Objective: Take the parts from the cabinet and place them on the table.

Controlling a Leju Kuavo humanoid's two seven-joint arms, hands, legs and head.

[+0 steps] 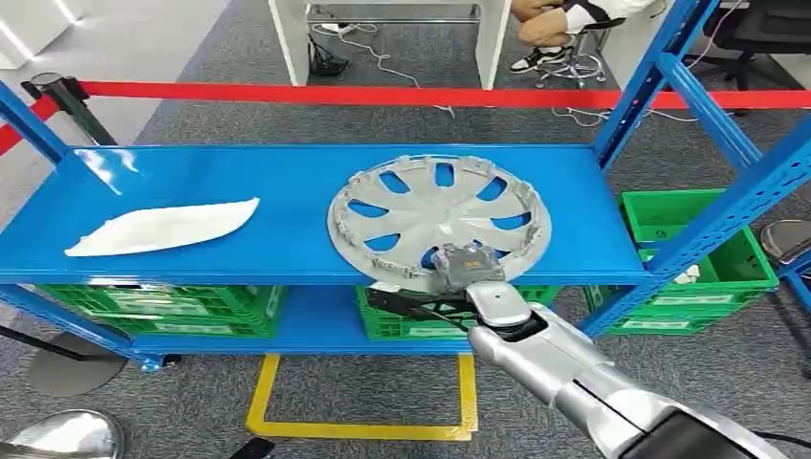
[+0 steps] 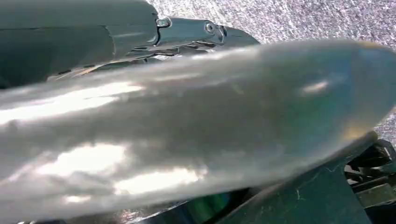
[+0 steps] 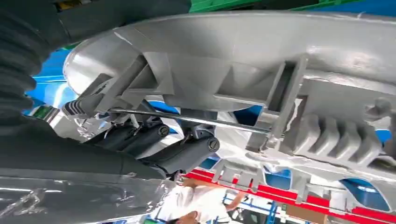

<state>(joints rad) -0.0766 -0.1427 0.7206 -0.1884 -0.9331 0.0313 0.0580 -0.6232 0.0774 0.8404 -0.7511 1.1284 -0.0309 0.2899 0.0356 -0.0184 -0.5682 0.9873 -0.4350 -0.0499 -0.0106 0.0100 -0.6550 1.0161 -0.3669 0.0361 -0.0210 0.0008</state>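
A round silver hubcap point(image 1: 438, 220) lies flat on the blue cabinet shelf point(image 1: 287, 191), its near rim at the shelf's front edge. My right hand point(image 1: 459, 277) grips that near rim, dark fingers on top and thumb reaching under the edge. In the right wrist view the dark fingers point(image 3: 154, 144) lie against the ribbed upper side of the hubcap point(image 3: 261, 60). A long white curved part point(image 1: 163, 228) lies on the shelf's left side, apart from the hubcap. In the left wrist view my left hand point(image 2: 187, 32) is a dark shape behind a blurred silver surface.
Green crates point(image 1: 153, 306) sit on the lower shelf, and another green crate point(image 1: 698, 249) stands at the right. A slanted blue upright point(image 1: 727, 210) frames the right side. Red barrier tape point(image 1: 383, 96) runs behind the cabinet. A person point(image 1: 564, 24) sits far back. Yellow lines point(image 1: 354, 428) mark the floor.
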